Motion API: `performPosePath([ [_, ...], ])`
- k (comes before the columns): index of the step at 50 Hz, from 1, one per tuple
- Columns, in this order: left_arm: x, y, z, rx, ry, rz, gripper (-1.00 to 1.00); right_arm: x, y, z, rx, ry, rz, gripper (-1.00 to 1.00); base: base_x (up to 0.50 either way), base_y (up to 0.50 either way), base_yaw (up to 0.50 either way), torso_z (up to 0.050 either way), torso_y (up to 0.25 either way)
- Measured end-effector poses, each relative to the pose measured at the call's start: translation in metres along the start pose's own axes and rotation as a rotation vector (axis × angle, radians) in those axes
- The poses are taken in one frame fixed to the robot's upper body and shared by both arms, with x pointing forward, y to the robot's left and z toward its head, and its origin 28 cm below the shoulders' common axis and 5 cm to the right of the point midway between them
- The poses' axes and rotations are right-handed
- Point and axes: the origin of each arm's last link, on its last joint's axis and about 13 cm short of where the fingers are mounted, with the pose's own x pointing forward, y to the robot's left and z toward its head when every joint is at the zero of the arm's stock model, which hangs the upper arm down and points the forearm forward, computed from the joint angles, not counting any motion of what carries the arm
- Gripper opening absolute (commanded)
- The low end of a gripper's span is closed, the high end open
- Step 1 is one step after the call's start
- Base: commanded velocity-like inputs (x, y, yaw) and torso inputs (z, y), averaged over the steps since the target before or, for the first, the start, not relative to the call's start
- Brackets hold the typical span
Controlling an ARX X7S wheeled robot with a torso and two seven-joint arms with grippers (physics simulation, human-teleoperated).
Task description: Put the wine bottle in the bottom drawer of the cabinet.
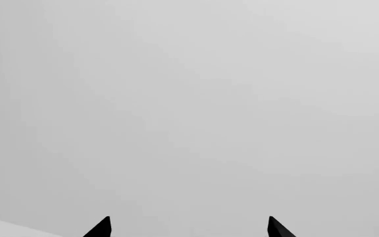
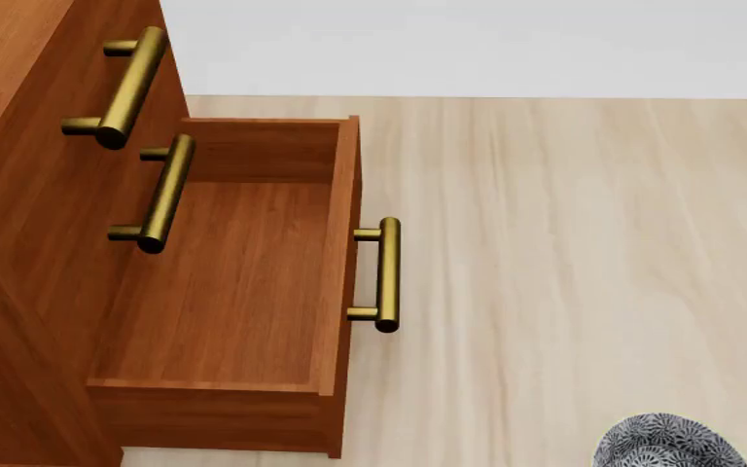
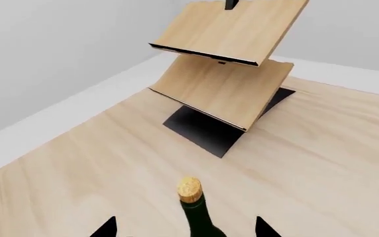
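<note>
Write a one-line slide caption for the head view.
Bottom drawer of the cabinet pulled open and empty above pale floor.

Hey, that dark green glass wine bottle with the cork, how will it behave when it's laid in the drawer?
The dark green glass wine bottle looks rigid and smooth, so probably slippery and breakable. Its round neck suggests it would roll once on its side. The open reddish-brown wooden bottom drawer has a flat floor, so the walls would likely stop it.

Very little of the robot's body is visible. The left pincer shows only two black fingertips — sharp, pointed triangles with a matte finish. The right pincer shows the same two black pointed tips. In the head view no part appears — the rounded grey thing with a dark speckled pattern is a bowl.
</note>
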Motion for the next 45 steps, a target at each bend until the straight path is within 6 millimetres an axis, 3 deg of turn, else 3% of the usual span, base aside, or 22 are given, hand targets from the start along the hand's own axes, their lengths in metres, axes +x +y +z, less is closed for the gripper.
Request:
performPosePath([
  [45, 0.0, 0.001, -0.001, -0.006, 0.0, 0.001, 1.0, 0.024, 0.002, 0.0, -0.077, 0.068, -0.015, 1.0, 0.0, 0.0, 0.0, 0.0, 0.0],
])
